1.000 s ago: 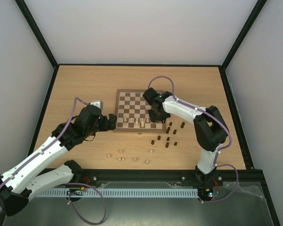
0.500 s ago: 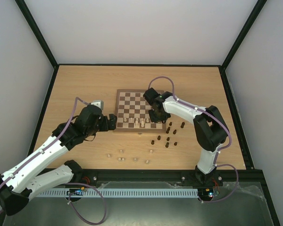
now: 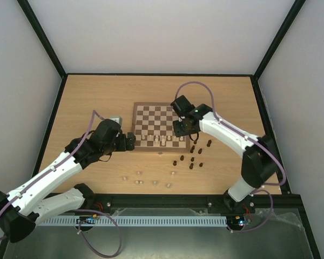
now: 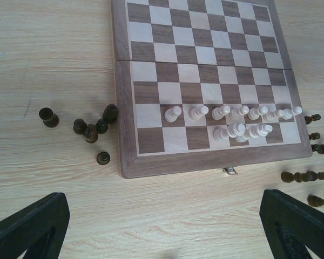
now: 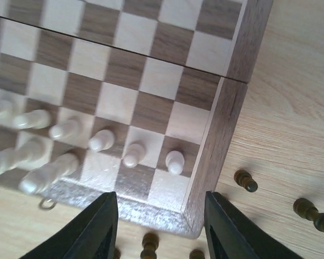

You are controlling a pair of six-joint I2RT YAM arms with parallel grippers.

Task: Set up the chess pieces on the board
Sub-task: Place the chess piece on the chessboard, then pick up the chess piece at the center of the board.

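Cream pieces (image 3: pixel 155 182) lie loose on the light-wood tabletop (image 3: pixel 86 102) nearest the arm bases, at about six o'clock from the board (image 3: pixel 151 116). A little farther out we see dark pieces (image 3: pixel 191 159) scattered on the table at four to five o'clock from it, off its near right corner.

Next comes the left gripper (image 3: pixel 129 141), by the board's near left corner, at roughly eight o'clock from its centre. In its wrist view the fingers (image 4: pixel 32 224) are spread to the frame's two bottom corners with nothing between them. The board lies at twelve o'clock beyond the gap, apart from it, and more dark pieces sit on the table at ten o'clock.

The right gripper (image 3: pixel 182 129) hangs over the board's near right corner. Its fingers (image 5: pixel 94 229) stand apart and empty, and we look down between them at the corner square and the border. The closest cream pawn (image 5: pixel 174 161) stands at twelve o'clock just beyond the gap, touching neither finger, in the second row's last square. The pawn row (image 5: pixel 65 129) runs off toward ten o'clock, and a few taller cream figures (image 5: pixel 43 178) stand in the nearest row.
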